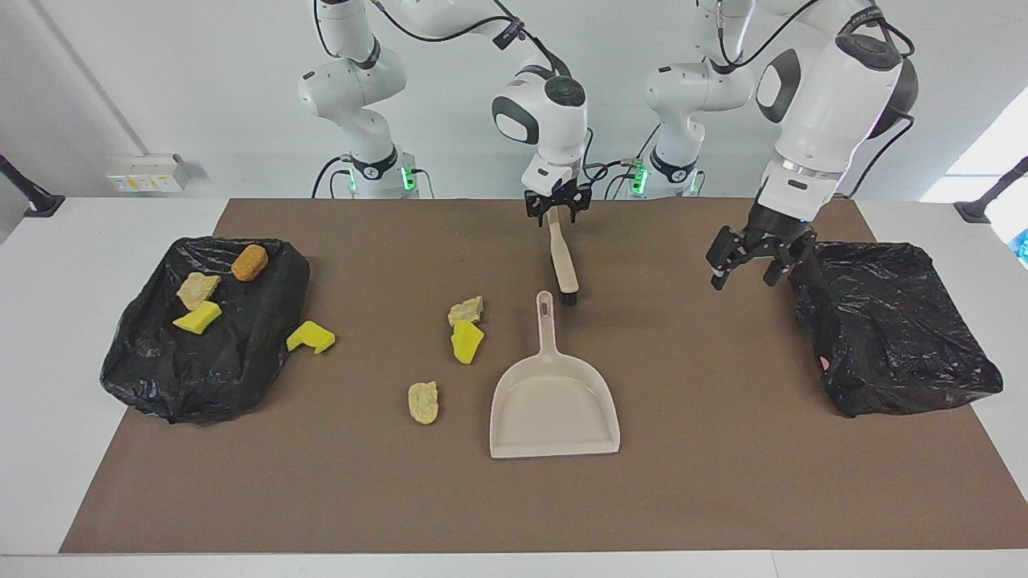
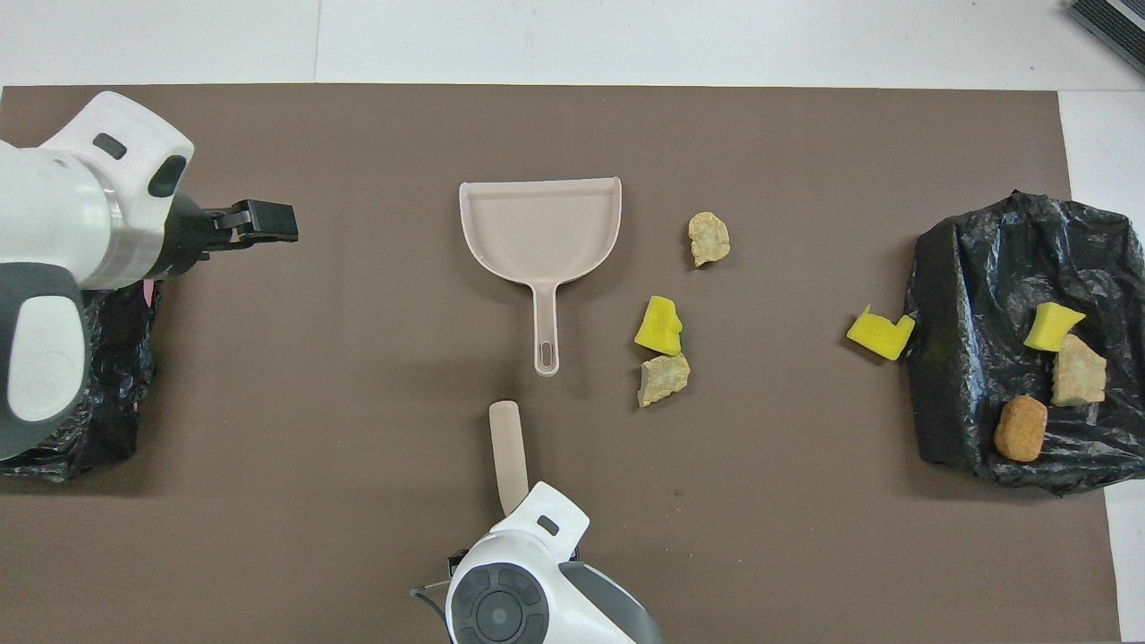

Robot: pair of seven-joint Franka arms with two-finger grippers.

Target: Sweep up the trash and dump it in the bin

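Observation:
The beige-handled brush lies flat on the brown mat, bristles toward the dustpan handle. My right gripper is open over the brush handle's end nearest the robots. My left gripper is open and empty, in the air beside the black bin at the left arm's end. Trash on the mat: a beige lump, a yellow chunk, a pale lump, and a yellow chunk against the other bin. That bin holds an orange-brown lump, a beige lump and a yellow chunk.
The overhead view shows the dustpan mouth pointing away from the robots, the brush handle just nearer than it, and my left gripper toward the middle from its bin. White table borders the mat.

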